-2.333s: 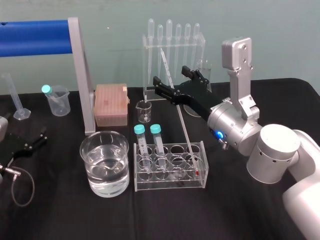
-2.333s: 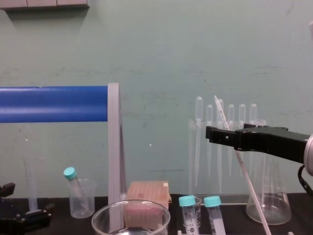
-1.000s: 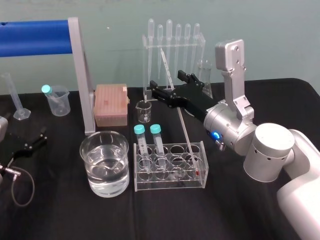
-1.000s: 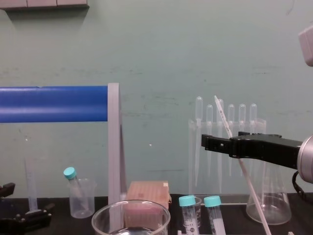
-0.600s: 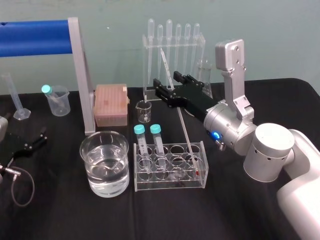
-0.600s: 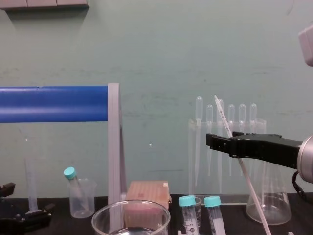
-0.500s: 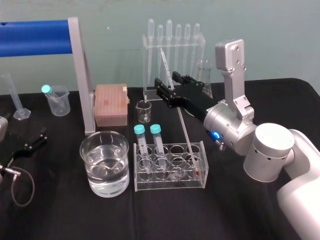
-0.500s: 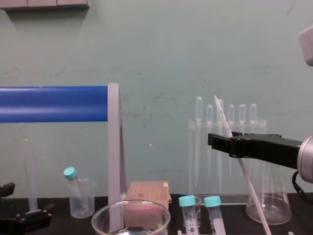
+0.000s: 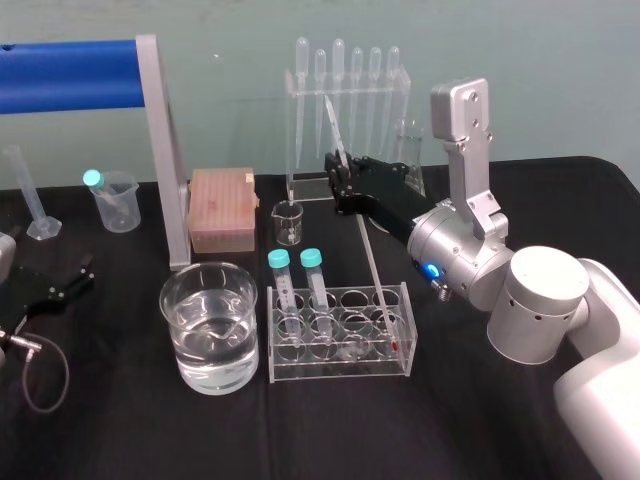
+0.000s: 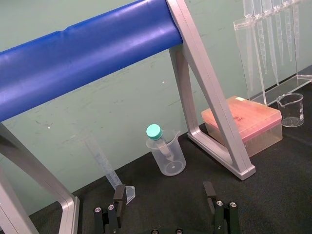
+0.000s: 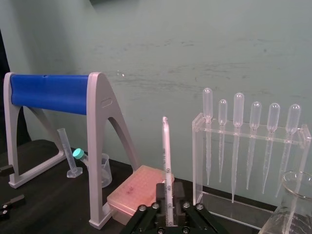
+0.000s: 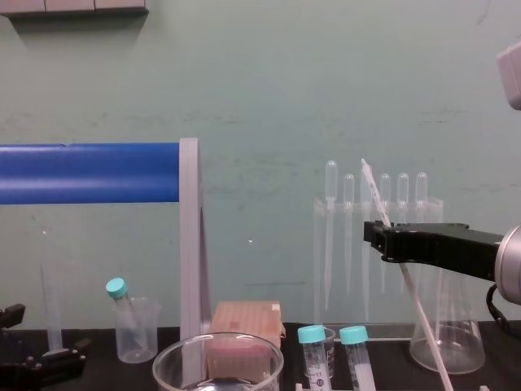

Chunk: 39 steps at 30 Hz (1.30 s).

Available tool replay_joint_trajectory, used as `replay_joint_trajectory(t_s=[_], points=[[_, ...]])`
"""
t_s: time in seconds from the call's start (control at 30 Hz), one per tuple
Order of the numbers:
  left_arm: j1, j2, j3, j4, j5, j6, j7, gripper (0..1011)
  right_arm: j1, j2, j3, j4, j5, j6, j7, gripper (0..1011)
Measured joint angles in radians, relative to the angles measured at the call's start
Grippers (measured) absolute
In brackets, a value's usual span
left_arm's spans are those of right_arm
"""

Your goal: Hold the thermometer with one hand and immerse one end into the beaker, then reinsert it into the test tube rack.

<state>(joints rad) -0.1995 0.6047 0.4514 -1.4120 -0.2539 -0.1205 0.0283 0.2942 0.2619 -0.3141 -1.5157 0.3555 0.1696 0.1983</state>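
Found the right gripper [image 9: 340,180] clamped on the thermometer [image 9: 368,262], jaws pinched against the rod with no gap on either side. Placed the grip on the upper part of the rod: a short length with the rounded top stands above the fingers, and the long remainder runs down below them. Logged the thermometer as tilted, top leaning back toward the pipettes [image 9: 338,70], red bulb end down inside the right-end compartment of the test tube rack [image 9: 338,372]. Could not tell front row from back row, nor whether the bulb touches the rack floor. Noted the beaker [image 9: 210,300], part-filled with clear liquid, just beside the rack on the left and well apart from the rod. Saw the left gripper [image 10: 164,191] parked low over the left side of the table [image 9: 420,430], fingers spread wide, empty. In the chest view, lost the lower end of the rod and most of the rack below the frame edge, with just the beaker's rim and upper wall showing. In the right wrist view, lost the rod's lower length behind the gripper body, fingers cut at the frame edge. Could make out fine scale marks near the grip but not read them.
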Motion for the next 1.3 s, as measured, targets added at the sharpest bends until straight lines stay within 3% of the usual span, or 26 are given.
replay_joint_trajectory(t_s=[0.13, 0.53, 0.8, 1.07, 1.3], points=[[0.000, 0.000, 0.000, 0.000, 0.000, 0.000, 0.000, 1008, 0.000, 0.000, 0.000, 0.000, 0.000, 0.000, 0.000, 57], [0.000, 0.000, 0.000, 0.000, 0.000, 0.000, 0.000, 1008, 0.000, 0.000, 0.000, 0.000, 0.000, 0.000, 0.000, 56], [0.000, 0.000, 0.000, 0.000, 0.000, 0.000, 0.000, 1008, -0.011, -0.019, 0.029, -0.017, 0.000, -0.018, 0.007, 56], [0.000, 0.000, 0.000, 0.000, 0.000, 0.000, 0.000, 1008, -0.017, -0.028, 0.062, -0.068, 0.042, -0.010, 0.024, 56], [0.000, 0.000, 0.000, 0.000, 0.000, 0.000, 0.000, 1008, -0.007, -0.029, 0.085, -0.109, 0.085, -0.067, 0.048, 55]])
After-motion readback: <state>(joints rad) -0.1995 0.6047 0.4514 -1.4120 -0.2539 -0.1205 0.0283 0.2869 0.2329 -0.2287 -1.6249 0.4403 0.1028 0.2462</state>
